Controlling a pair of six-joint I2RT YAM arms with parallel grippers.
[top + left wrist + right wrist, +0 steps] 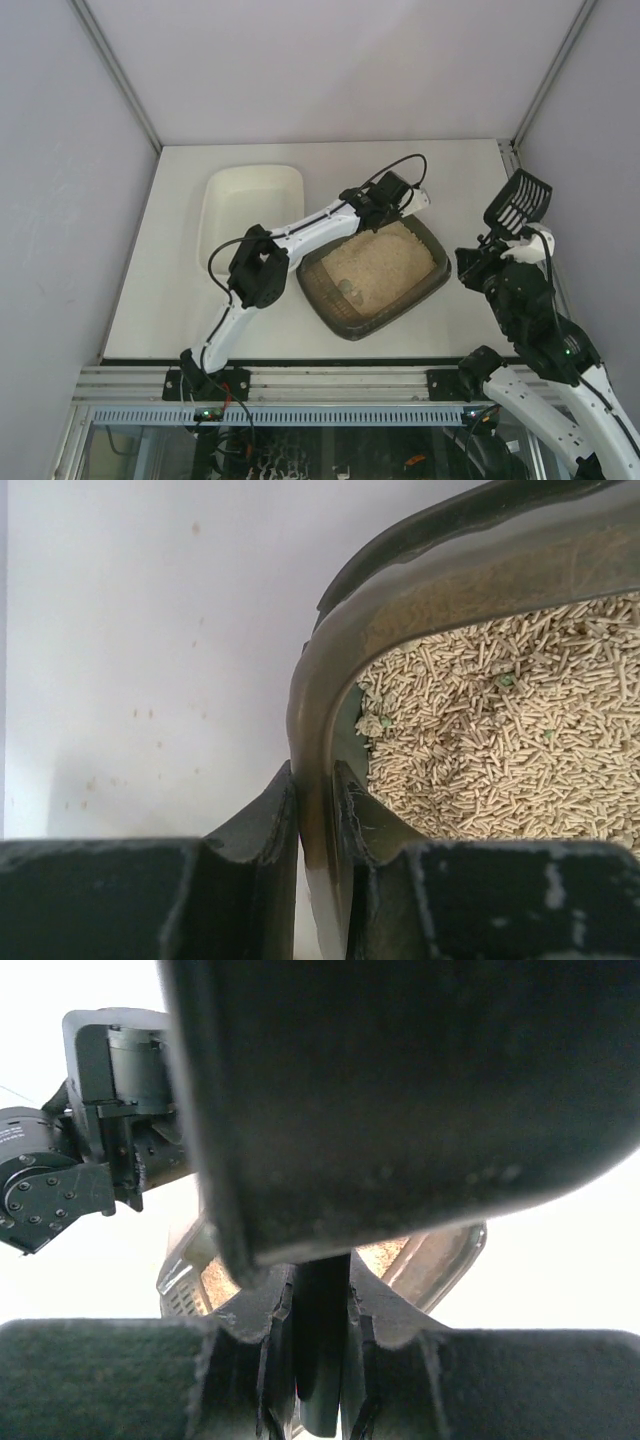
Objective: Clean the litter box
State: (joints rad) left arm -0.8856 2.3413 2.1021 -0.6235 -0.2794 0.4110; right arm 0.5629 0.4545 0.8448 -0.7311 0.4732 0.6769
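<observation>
The litter box is a dark brown-grey tray of beige pellets at the middle of the table. My left gripper reaches over its far corner. In the left wrist view the left gripper is shut on the box's thick rim, one finger outside and one inside against the litter. My right gripper hovers to the right of the box, shut on the handle of a black slotted scoop that points up and away. In the right wrist view the scoop fills the top above the right gripper.
A white tray stands at the back left, next to the litter box. Grey walls close in the table on the left, back and right. A few green bits lie among the pellets near the gripped corner.
</observation>
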